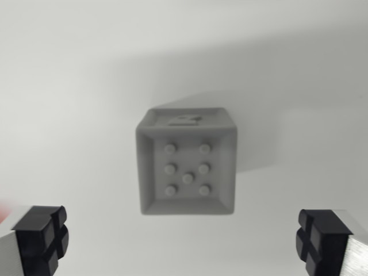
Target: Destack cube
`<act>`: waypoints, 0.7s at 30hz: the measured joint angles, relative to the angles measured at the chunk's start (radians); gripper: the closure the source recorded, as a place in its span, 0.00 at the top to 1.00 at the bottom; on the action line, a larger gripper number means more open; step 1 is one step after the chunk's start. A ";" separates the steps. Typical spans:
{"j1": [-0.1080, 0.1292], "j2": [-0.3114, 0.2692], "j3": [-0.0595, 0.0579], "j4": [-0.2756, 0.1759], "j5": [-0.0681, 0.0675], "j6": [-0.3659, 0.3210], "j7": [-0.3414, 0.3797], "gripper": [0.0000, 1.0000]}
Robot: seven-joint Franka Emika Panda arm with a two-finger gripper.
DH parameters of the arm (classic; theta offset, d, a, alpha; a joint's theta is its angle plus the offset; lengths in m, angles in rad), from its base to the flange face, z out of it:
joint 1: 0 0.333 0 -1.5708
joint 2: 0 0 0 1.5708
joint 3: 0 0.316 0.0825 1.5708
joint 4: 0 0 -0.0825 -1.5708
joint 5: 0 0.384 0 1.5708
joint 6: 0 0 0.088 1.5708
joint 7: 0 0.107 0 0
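- hovering with my pincer (187, 241) wide open and holding nothing.
- a grey cube (187, 169) sits ahead, between my two fingers (40, 238), touching neither.

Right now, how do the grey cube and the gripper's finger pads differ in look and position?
The cube is pale grey, while the finger pads are black. The cube's top face carries raised round studs; the pads show a cross-shaped groove pattern. The cube sits mid-frame on the white surface, while the pads flank it at the bottom corners, apart from it, with the gripper open. Both look blocky and square-edged.
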 joint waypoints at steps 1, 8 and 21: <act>0.000 -0.010 -0.001 0.000 -0.001 -0.010 0.000 1.00; 0.002 -0.070 -0.003 -0.001 -0.004 -0.069 0.002 1.00; 0.002 -0.165 -0.004 0.019 -0.011 -0.184 0.006 1.00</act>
